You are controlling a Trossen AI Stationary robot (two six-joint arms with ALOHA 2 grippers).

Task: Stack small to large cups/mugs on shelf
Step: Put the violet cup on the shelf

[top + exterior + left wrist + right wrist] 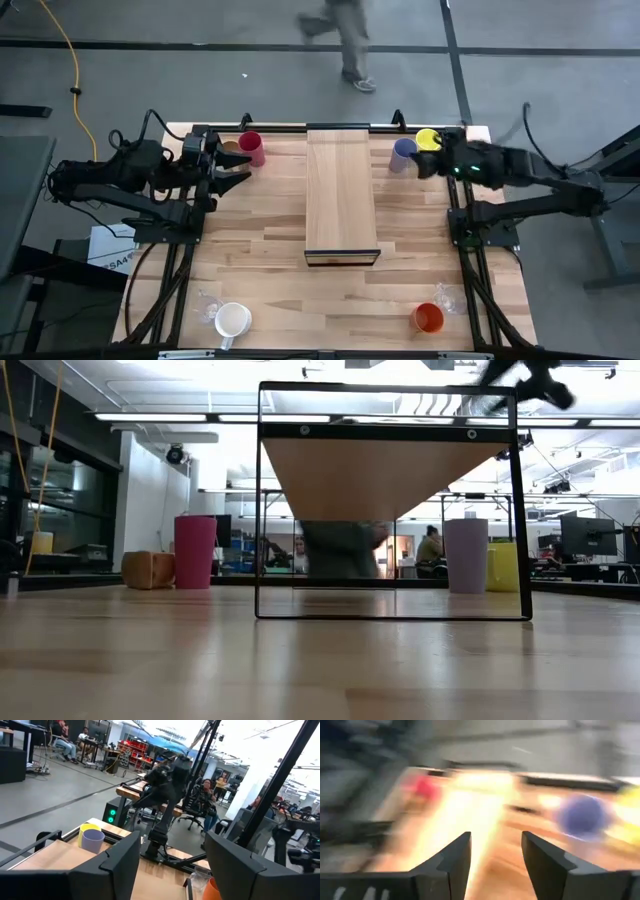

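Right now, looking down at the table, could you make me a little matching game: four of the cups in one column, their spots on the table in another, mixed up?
Cups:
1. crimson tumbler
2. lavender tumbler
3. white mug
4. orange tumbler

Places:
A. near edge, right arm's side
B. far edge, by the left gripper
C. near edge, left arm's side
D. far edge, by the right gripper

Pairs: 1-B, 2-D, 3-C, 4-A
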